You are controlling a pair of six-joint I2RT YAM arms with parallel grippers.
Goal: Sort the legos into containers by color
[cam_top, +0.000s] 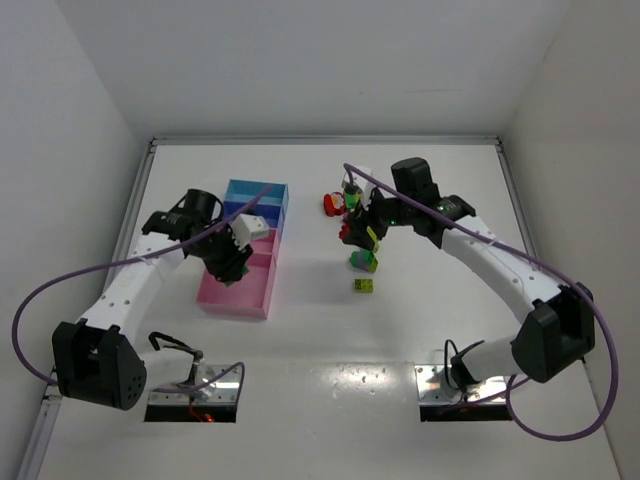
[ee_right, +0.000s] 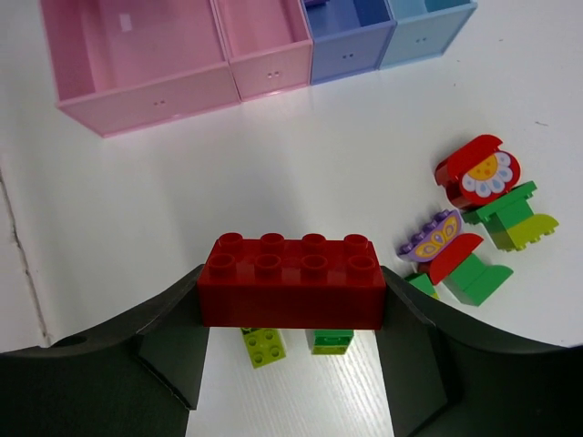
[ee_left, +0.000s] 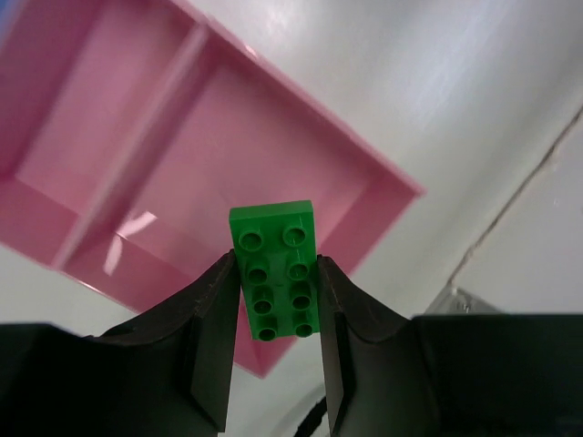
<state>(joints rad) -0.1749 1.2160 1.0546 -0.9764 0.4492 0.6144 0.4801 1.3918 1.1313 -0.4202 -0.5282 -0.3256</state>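
two bricks held
left gripper (ee_left: pixel 278 278) clamps a green brick (ee_left: pixel 271 238) over a pink tray compartment (ee_left: pixel 273 155); right gripper (ee_right: pixel 291 305) pinches a red brick (ee_right: pixel 290 278).

The bench (cam_top: pixel 330 340) is white. The containers (cam_top: pixel 238 285) run from pink compartments (ee_right: pixel 137 55) through a deep blue compartment (ee_right: pixel 351 41) to a pale blue compartment (ee_right: pixel 428 27). The black left pincer (ee_left: pixel 278 264) flanks a plain green brick (ee_left: pixel 273 282), and the black right pincer (ee_right: pixel 293 273) a plain red brick (ee_right: pixel 291 299). Among the loose legos (cam_top: pixel 362 262), a round red piece (ee_right: pixel 478 173) bears a white-petalled flower with a yellow centre. A purple piece (ee_right: pixel 430 237) bears an orange-yellow butterfly-like motif, and there is a lime brick (ee_right: pixel 262 346). The cables (cam_top: pixel 70 270) are purple.
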